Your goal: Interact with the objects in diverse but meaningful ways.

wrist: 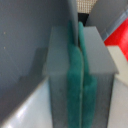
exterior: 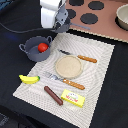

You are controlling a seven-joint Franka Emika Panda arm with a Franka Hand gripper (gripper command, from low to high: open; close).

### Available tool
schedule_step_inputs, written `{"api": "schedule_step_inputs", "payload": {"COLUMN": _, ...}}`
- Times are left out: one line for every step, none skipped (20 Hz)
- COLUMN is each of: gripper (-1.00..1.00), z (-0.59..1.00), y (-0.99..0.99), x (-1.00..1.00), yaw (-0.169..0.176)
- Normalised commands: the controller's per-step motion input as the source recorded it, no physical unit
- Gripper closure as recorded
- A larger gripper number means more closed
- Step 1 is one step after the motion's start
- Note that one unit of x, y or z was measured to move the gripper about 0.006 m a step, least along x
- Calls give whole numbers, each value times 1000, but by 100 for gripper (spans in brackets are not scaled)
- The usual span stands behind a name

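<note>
The tool (wrist: 80, 85) has its green pads (wrist: 74, 90) pressed together on the thin edge of a grey metal thing, which looks like the grey long-handled saucepan (exterior: 62, 24). In the exterior view that pan sits under the arm, just beyond the placemat (exterior: 100, 55). On the mat's near part, the brown sausage (exterior: 53, 95) lies slantwise between the yellow banana (exterior: 29, 78) and the yellow rectangular packet (exterior: 72, 98). The red tomato (exterior: 43, 47) sits inside the grey two-handled pot (exterior: 30, 54).

Tool (wrist: 80, 75) closed, green pads (wrist: 75, 85) pressed together; arm at far edge.
</note>
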Motion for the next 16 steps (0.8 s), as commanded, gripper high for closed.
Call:
{"api": "schedule_step_inputs", "payload": {"gripper": 100, "z": -277, "y": -214, "x": -543, "yaw": 17}}
{"api": "schedule_step_inputs", "payload": {"gripper": 100, "z": -300, "y": -171, "x": -531, "yaw": 17}}
{"api": "schedule_step_inputs", "payload": {"gripper": 100, "z": -303, "y": -120, "x": -523, "yaw": 25}}
{"api": "schedule_step_inputs", "payload": {"gripper": 100, "z": -297, "y": -66, "x": -503, "yaw": 31}}
{"api": "schedule_step_inputs", "payload": {"gripper": 100, "z": -314, "y": -34, "x": -509, "yaw": 31}}
{"api": "schedule_step_inputs", "payload": {"gripper": 100, "z": -320, "y": -23, "x": -511, "yaw": 30}}
{"api": "schedule_step_inputs", "payload": {"gripper": 100, "z": -331, "y": -20, "x": -534, "yaw": 29}}
{"api": "schedule_step_inputs", "payload": {"gripper": 100, "z": -323, "y": -31, "x": -549, "yaw": 27}}
{"api": "schedule_step_inputs", "payload": {"gripper": 100, "z": -334, "y": -31, "x": -569, "yaw": 24}}
{"api": "schedule_step_inputs", "payload": {"gripper": 100, "z": -343, "y": -34, "x": -566, "yaw": 24}}
{"api": "schedule_step_inputs", "payload": {"gripper": 100, "z": -334, "y": -40, "x": -574, "yaw": 21}}
{"api": "schedule_step_inputs", "payload": {"gripper": 100, "z": -343, "y": -31, "x": -560, "yaw": 21}}
{"api": "schedule_step_inputs", "payload": {"gripper": 100, "z": -334, "y": -20, "x": -523, "yaw": 24}}
{"api": "schedule_step_inputs", "payload": {"gripper": 100, "z": -346, "y": -26, "x": -537, "yaw": 25}}
{"api": "schedule_step_inputs", "payload": {"gripper": 100, "z": -340, "y": -9, "x": -506, "yaw": 26}}
{"api": "schedule_step_inputs", "payload": {"gripper": 100, "z": -334, "y": -29, "x": -503, "yaw": 26}}
